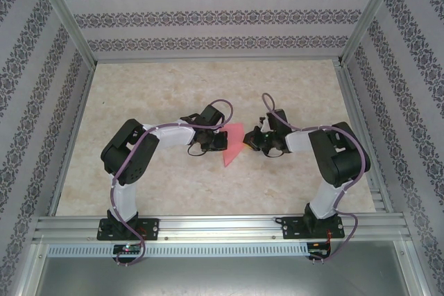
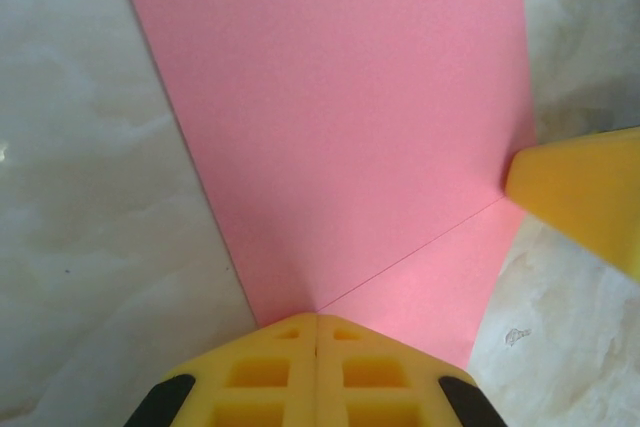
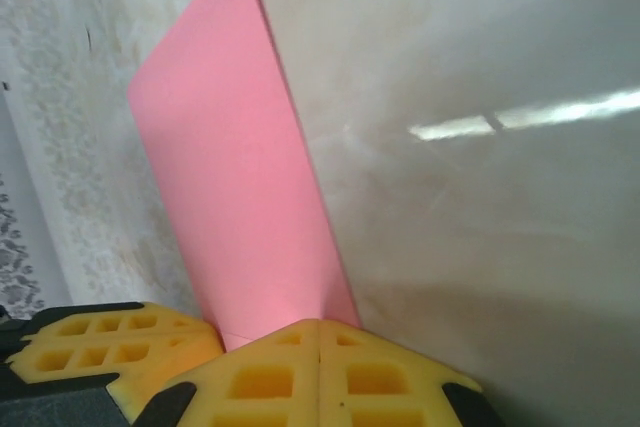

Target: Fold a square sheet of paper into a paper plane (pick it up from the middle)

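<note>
The left gripper [image 1: 210,141] reaches in from its side of the table [image 1: 159,88]. Its jaws are pressed flat together with no gap, and its tips sit partway along the left side of the pink paper [image 1: 233,145]. In its wrist view a thin crease [image 2: 410,252] runs from those tips across the paper toward the right gripper [image 1: 255,141], whose yellow finger [image 2: 585,187] meets the paper's edge. The paper is in the middle of the table, between the two grippers. The right gripper is also closed tight, with its tips at the paper's right edge. I cannot tell whether either one pinches the paper or only presses on it.

My guess is that a fold is being set. To do it well, hold one end down firmly while the other runs along the crease. Move slowly so the thin paper does not slide or buckle, and check that the edges line up before letting go
</note>
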Motion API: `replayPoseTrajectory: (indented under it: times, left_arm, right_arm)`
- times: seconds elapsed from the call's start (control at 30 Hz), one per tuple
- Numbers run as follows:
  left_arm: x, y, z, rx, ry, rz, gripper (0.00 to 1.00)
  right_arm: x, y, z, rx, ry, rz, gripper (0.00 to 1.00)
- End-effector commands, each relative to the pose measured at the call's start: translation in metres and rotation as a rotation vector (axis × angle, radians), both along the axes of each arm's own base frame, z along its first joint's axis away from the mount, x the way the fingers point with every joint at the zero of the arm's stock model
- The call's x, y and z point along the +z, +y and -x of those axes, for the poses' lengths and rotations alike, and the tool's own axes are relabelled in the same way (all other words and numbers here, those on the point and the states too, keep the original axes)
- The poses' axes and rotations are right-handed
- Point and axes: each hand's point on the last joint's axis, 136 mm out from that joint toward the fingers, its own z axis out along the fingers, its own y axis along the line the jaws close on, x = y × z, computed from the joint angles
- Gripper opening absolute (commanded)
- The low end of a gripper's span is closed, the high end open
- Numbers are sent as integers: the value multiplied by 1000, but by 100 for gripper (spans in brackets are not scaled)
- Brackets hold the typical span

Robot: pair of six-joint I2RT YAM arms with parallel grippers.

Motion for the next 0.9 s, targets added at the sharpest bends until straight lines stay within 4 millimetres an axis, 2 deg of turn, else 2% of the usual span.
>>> replayPoseTrajectory:
  times: [0.0,0.07,0.17,0.27,0.33,0.53,0.77,0.87]
  left_arm:
    - [-60,47,29,12,108,-242,3]
    - [-60,47,30,14,109,-239,3]
    - [-59,45,29,16,107,-232,3]
    - [-59,44,28,21,107,-226,3]
    - [-59,43,27,26,106,-221,3]
    - [-63,41,28,35,113,-207,3]
    - [-66,39,30,42,123,-188,2]
    - [-68,40,30,45,124,-189,3]
  right_arm:
    - [-7,-34,-9,-158,2,60,5]
    - [6,-40,-13,-189,-35,70,5]
    - [30,-36,-12,-175,-92,50,5]
    - [45,-17,2,-111,-122,41,5]
    - [47,2,17,-49,-121,45,5]
    - [43,48,52,67,-120,56,5]
    - [17,71,71,113,-73,62,3]
    - [7,74,77,124,-51,70,3]
